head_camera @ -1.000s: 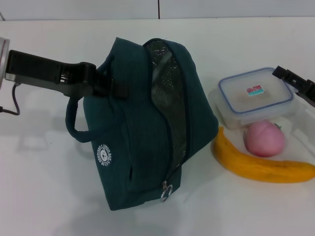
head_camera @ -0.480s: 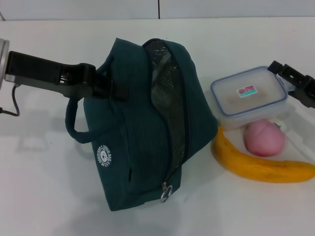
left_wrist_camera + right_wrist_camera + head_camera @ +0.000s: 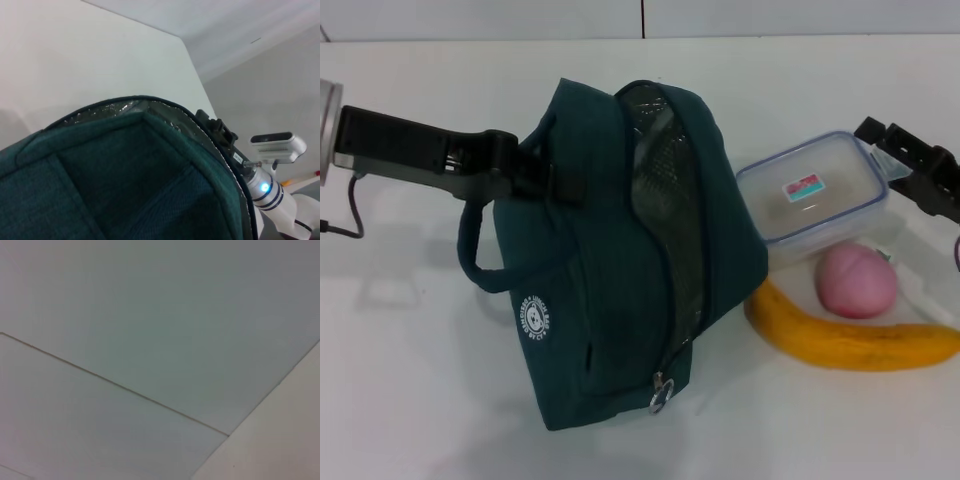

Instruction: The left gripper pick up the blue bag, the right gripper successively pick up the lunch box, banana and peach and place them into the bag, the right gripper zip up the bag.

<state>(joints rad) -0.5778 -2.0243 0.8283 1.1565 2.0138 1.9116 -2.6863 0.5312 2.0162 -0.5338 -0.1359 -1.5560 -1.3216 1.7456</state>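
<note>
The blue bag hangs tilted above the table, its zip open and silver lining showing. My left gripper is shut on one of its loop handles, at the bag's upper left. The lunch box is just right of the bag's open side, with my right gripper still open at its right end. The pink peach and the banana lie on the table below the box. In the left wrist view the bag fills the lower half of the frame, with the right gripper beyond its rim.
The white table stretches to the left and front of the bag. A ring zip pull hangs at the bag's lower end. The right wrist view shows only a plain pale surface with a seam.
My right gripper has moved up and to the left, and the lunch box has shifted closer to the bag's opening. The bag has shifted slightly; peach and banana have not moved.
</note>
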